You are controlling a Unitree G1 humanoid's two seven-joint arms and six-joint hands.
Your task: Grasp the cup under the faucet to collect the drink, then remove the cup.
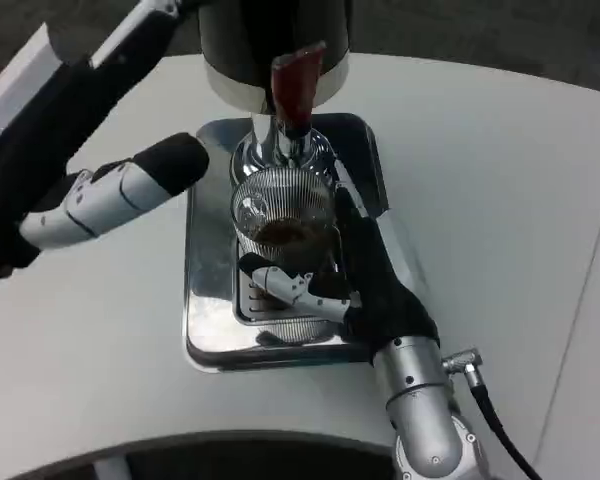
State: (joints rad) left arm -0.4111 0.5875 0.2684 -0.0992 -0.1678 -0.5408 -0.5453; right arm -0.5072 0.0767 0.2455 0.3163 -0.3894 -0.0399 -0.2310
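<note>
The right hand (352, 285) is closing around the part-filled cup (283, 218) under the faucet (292, 95) at 12 o'clock; a tilted lift-off could spill drink onto the tray (210, 330).

Right hand (365, 285) around cup (280, 215)

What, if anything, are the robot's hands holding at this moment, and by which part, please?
The right hand holds nothing yet; it is still closing on the clear ribbed glass cup around its lower side wall, under the chrome faucet. The left hand holds nothing.
</note>
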